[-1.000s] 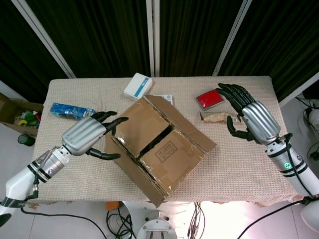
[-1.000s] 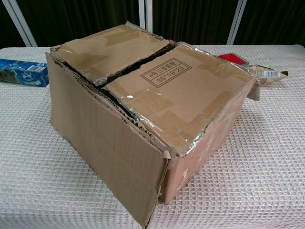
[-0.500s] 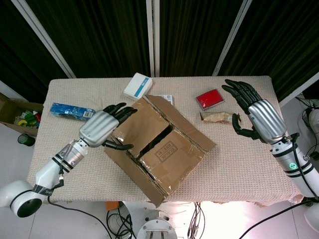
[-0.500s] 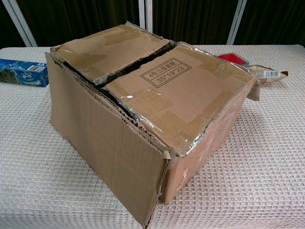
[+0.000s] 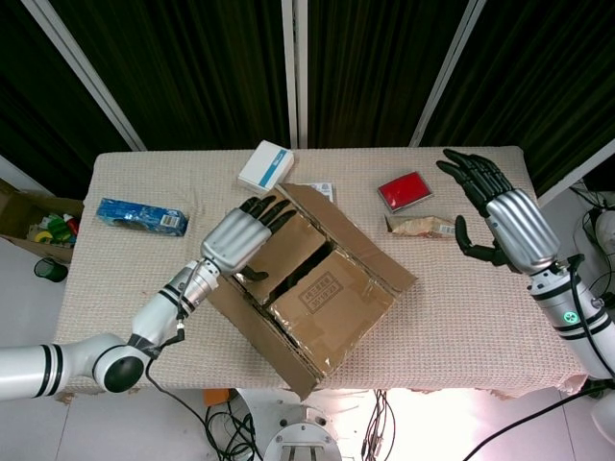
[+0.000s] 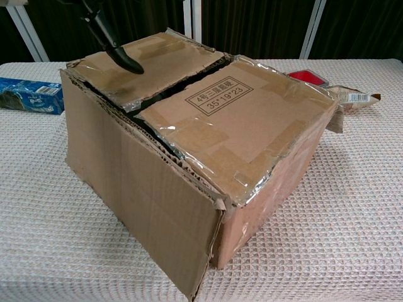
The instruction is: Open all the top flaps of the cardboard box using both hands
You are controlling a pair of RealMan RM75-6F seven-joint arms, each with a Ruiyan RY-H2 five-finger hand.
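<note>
The left hand (image 5: 240,237) has pushed in from the table's left side and now sits over the cardboard box (image 5: 306,279), where half a second back it was only at the box's near-left edge. One dark finger (image 6: 119,53) has just come into the chest view, its tip on or just above the left top flap (image 6: 148,66); that view showed bare cardboard before. The right hand (image 5: 500,219) has lifted and drifted a touch outward, away from the snack packet (image 5: 418,226).

The box itself hasn't budged: middle of the table (image 5: 461,317), turned at an angle, both top flaps down with a dark seam (image 5: 306,267) running between them.

Both hands hold nothing. The left's fingers are stretched out flat and spread across the flap; the right's are fanned wide, palm facing in, well apart from the box.

So this looks like the approach step, the first flap not yet lifted. Next, by my reading, the left fingertips need to find that seam and hook under the flap's free edge, while the right hand has to come across past the red packet (image 5: 402,191) to the labelled flap (image 6: 223,94).
</note>
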